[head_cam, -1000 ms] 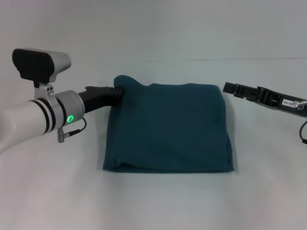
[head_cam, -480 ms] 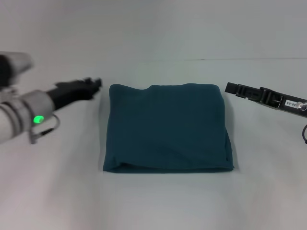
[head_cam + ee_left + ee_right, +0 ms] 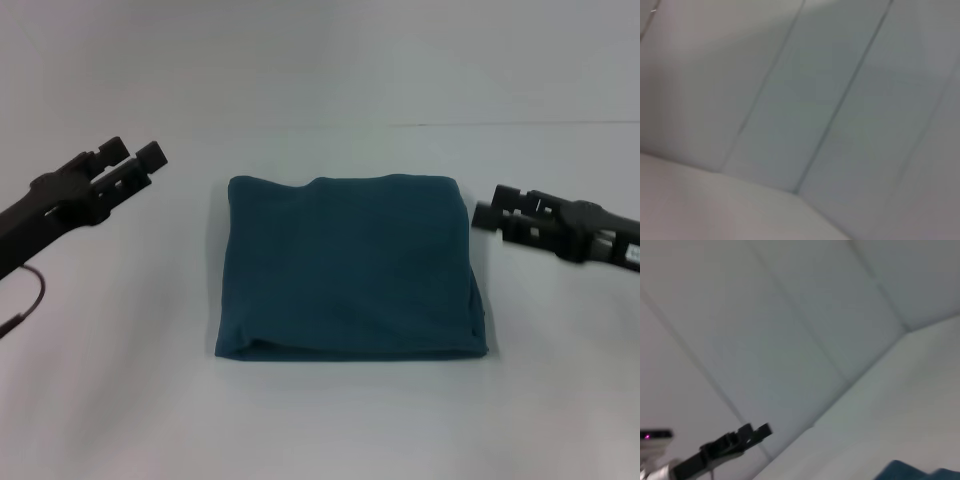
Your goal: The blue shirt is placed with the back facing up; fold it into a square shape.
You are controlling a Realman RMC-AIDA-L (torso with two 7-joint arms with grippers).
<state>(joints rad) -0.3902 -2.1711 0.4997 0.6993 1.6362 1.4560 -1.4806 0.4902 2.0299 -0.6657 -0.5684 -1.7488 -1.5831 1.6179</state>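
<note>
blue shirt (image 3: 912,471): cut off in right wrist view | left wrist view: blurred

One blue shirt (image 3: 350,265), folded, lies on one white desk (image 3: 330,420). Two black hands: one left hand (image 3: 138,163), one right hand (image 3: 490,207).

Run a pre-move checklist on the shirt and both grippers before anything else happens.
1. The blue shirt folded to a roughly square block: ok.
2. Shirt lying flat on the table: ok.
3. Left gripper apart from the shirt, off its left side: ok.
4. Right gripper clear of the shirt's right edge: ok.
5. Either gripper holding fabric: none visible, ok.
6. Near-left corner neatly closed: not ok, a layer gapes slightly.
</note>
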